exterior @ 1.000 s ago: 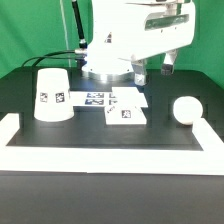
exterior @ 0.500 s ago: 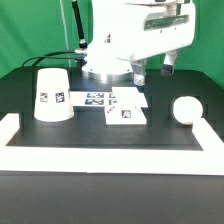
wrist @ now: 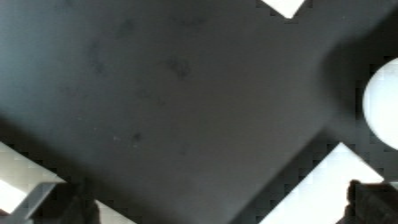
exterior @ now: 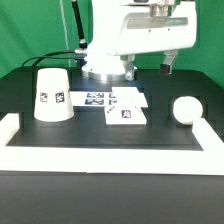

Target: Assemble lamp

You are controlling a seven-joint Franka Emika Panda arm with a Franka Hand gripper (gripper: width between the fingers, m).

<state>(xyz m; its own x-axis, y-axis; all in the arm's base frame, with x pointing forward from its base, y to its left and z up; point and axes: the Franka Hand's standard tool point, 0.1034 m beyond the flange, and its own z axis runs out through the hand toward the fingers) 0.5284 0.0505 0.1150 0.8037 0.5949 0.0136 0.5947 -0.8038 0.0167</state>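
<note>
In the exterior view the white cup-like shade (exterior: 52,95) stands upside down at the left. The flat square base (exterior: 127,113) lies in the middle of the black table. The ball-shaped bulb (exterior: 186,108) rests at the right. My gripper (exterior: 148,65) hangs open and empty high above the table, behind the base and apart from every part. In the wrist view the gripper (wrist: 208,205) shows only its two dark fingertips (wrist: 45,200), wide apart, with bare black table between them. The bulb (wrist: 382,100) shows at that picture's edge.
The marker board (exterior: 100,98) lies just behind the base. A raised white border (exterior: 100,152) runs along the table's front and sides, and shows in the wrist view (wrist: 329,175). The big white robot pedestal (exterior: 105,70) stands at the back.
The arm has moved a little sideways. The finger on the exterior view's left has shifted further left. The lamp parts have not moved.
</note>
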